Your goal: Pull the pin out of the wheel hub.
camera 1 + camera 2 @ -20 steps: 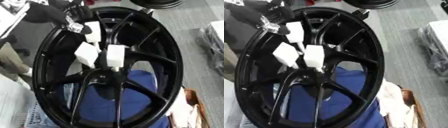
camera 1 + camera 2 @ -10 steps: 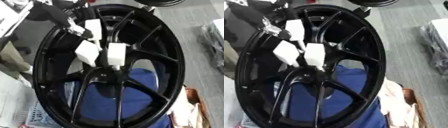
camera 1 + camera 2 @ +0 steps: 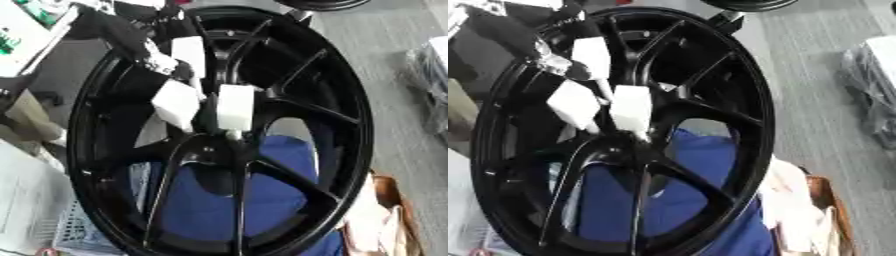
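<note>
Grey floor (image 3: 389,55) all round, blue cloth (image 3: 219,200) behind the spokes. One black wheel hub (image 3: 350,150) fills the view, tilted. One left hand (image 3: 188,85), coming in from 11 o'clock, has a dark fingertip by the uppermost of three white-headed pins standing in the hub.

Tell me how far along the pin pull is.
Nothing looks finished. The left hand is up and left of the centre of the wheel hub, with a white-headed pin by its fingertip. Whether it is gripped is unclear. The pull-out remains.
</note>
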### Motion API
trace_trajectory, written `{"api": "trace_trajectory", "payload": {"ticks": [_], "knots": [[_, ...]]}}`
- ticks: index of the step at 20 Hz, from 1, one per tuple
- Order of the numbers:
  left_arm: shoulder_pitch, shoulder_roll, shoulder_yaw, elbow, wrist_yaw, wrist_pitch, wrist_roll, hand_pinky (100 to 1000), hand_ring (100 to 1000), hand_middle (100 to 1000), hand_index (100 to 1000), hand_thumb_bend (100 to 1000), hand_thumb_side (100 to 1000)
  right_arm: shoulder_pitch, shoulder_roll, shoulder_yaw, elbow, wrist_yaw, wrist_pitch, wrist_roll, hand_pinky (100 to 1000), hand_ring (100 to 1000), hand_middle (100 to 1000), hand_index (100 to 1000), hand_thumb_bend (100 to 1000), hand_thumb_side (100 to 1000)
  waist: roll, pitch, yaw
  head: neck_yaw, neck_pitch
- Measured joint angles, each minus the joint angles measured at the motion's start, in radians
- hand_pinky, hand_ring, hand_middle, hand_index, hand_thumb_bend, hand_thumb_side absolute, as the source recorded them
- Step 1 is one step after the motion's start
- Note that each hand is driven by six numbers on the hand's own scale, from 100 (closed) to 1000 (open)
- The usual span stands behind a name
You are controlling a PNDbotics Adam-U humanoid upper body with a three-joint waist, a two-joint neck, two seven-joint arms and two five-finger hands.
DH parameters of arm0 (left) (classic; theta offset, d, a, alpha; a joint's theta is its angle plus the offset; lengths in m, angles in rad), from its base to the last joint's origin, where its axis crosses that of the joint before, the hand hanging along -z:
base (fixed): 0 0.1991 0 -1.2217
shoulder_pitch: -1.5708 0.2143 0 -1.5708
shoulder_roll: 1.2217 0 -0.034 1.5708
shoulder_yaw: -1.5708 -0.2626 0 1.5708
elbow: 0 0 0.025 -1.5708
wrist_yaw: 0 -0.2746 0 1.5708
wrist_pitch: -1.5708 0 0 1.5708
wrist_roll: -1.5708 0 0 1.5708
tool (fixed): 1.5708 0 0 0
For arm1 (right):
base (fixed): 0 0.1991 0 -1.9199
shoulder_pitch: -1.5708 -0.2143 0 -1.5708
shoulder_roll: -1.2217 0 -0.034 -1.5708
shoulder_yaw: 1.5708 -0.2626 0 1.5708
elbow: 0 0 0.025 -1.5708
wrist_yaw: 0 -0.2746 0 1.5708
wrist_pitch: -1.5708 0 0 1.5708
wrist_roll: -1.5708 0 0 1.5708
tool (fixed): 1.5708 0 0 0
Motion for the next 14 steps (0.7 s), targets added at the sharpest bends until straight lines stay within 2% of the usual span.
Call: {"api": "trace_trajectory", "payload": {"ticks": [8, 14], "knots": [[0.000, -0.004, -0.001, 0.003, -0.001, -0.006, 0.004, 813, 751, 658, 754, 404, 465, 0.000, 0.000, 0.002, 0.000, -0.001, -0.001, -0.001, 742, 715, 715, 794, 100, 450, 0.000, 0.000, -0.003, 0.002, 0.000], [-0.001, -0.008, -0.001, 0.004, -0.001, -0.010, 0.004, 803, 691, 569, 728, 380, 436, 0.001, 0.002, 0.002, 0.000, -0.004, -0.002, -0.003, 742, 715, 715, 794, 100, 454, 0.000, 0.000, -0.005, 0.003, 0.000]]}}
